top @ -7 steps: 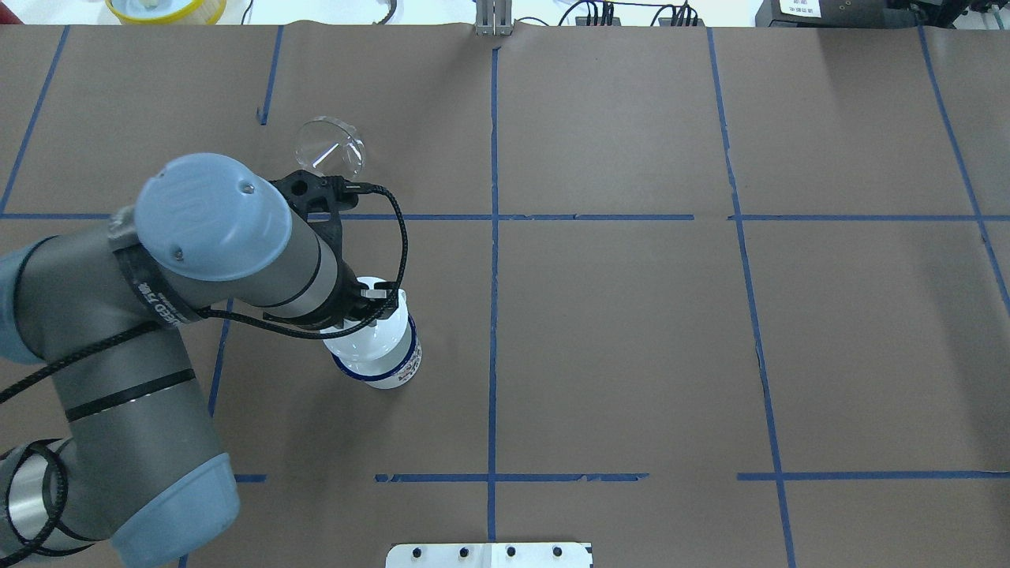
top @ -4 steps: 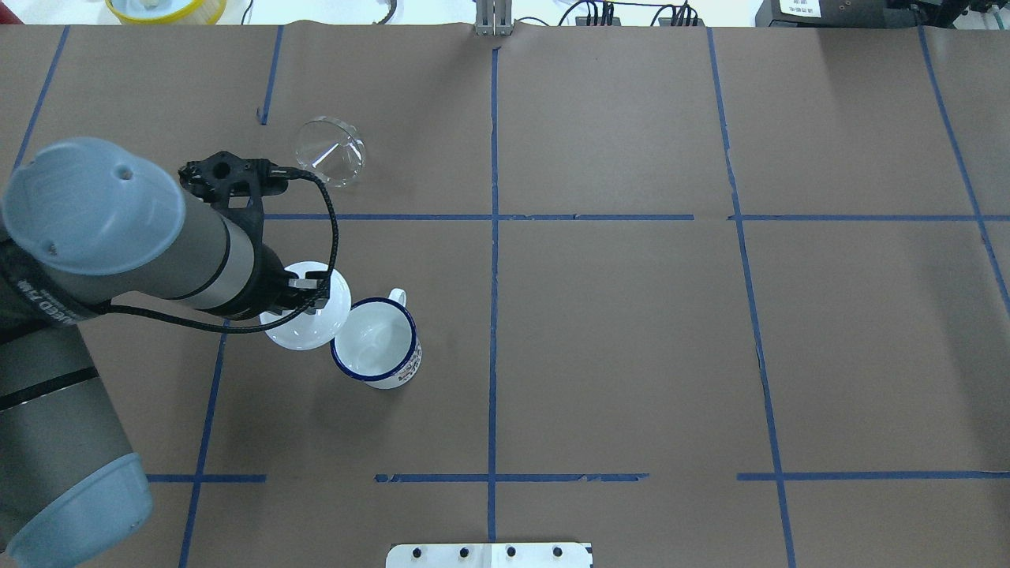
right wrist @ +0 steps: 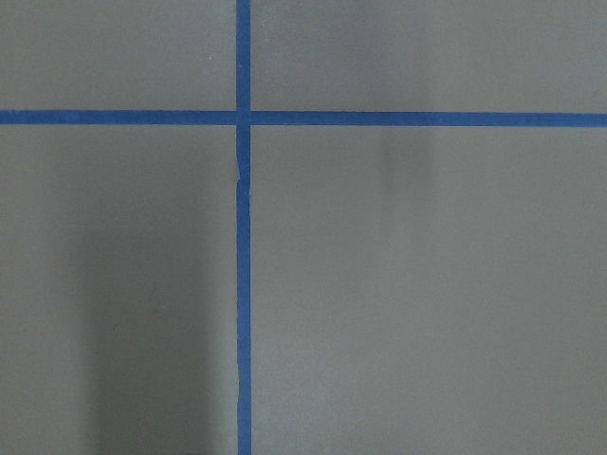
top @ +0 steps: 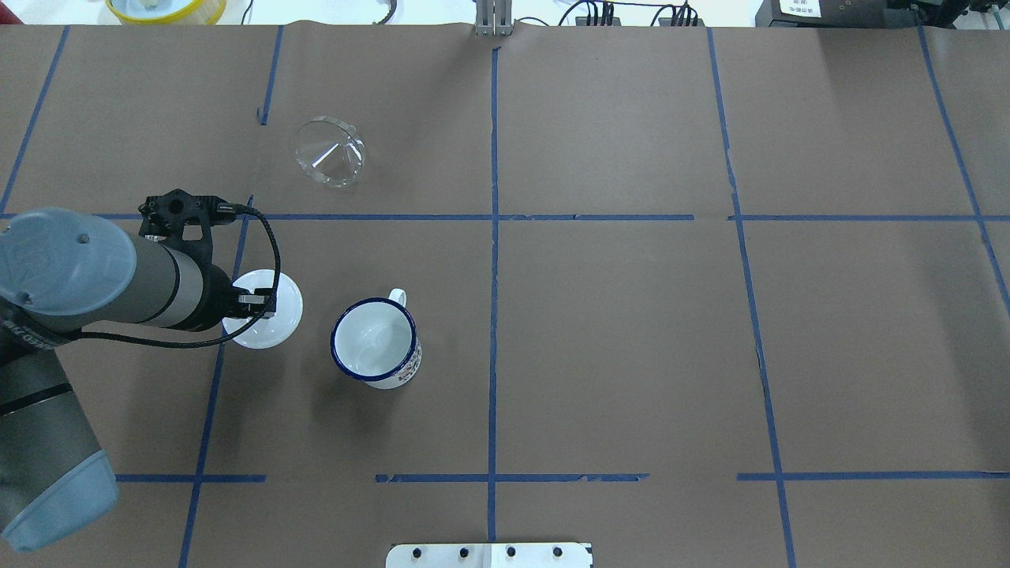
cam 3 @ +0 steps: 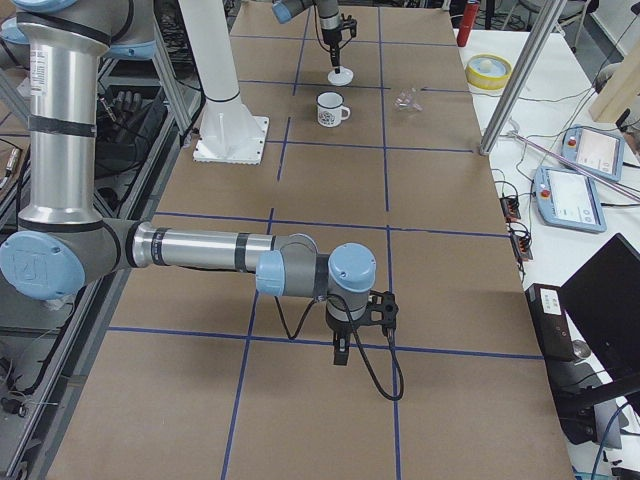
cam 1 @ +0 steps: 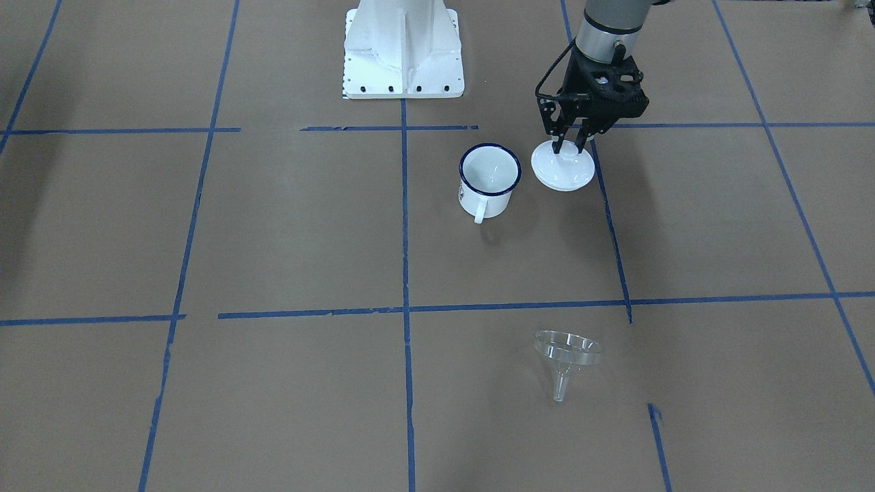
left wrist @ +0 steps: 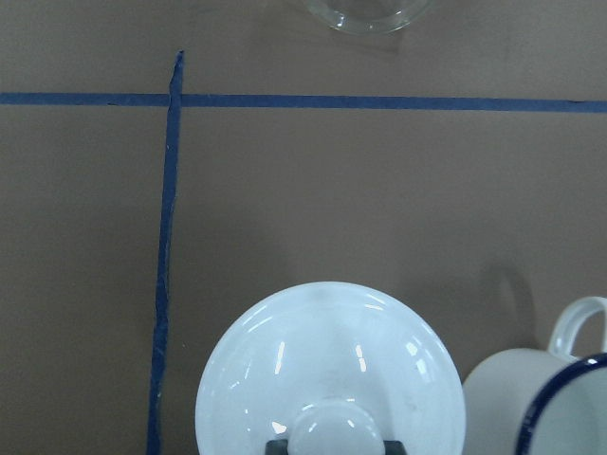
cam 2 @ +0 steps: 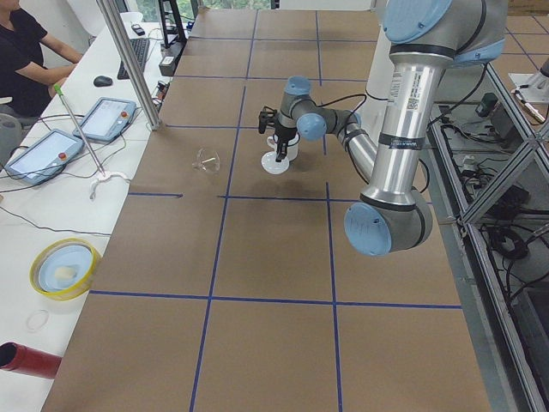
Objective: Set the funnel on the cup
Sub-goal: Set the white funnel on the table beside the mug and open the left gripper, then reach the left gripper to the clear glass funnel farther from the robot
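The white mug with a dark blue rim, the cup [top: 375, 343], stands open and upright on the brown paper; it also shows in the front view [cam 1: 489, 174] and at the left wrist view's edge [left wrist: 550, 398]. The clear funnel [top: 330, 151] lies farther out on the table, apart from everything [cam 1: 567, 355]. My left gripper [top: 256, 298] is shut on the knob of a round white lid [top: 272, 315] and holds it well above the table beside the cup, on my left [cam 1: 564, 167]. The lid does not touch the table. My right gripper [cam 3: 340, 352] shows only in the right side view, so I cannot tell its state.
Blue tape lines [top: 493, 237] cross the brown paper. The white robot base plate [cam 1: 403, 48] is at my edge. A yellow bowl [top: 166, 8] and cables lie beyond the far edge. The right wrist view shows only paper and tape.
My left gripper lifted the lid off the cup and carried it to my left. The cup now stands open. The funnel has not moved.
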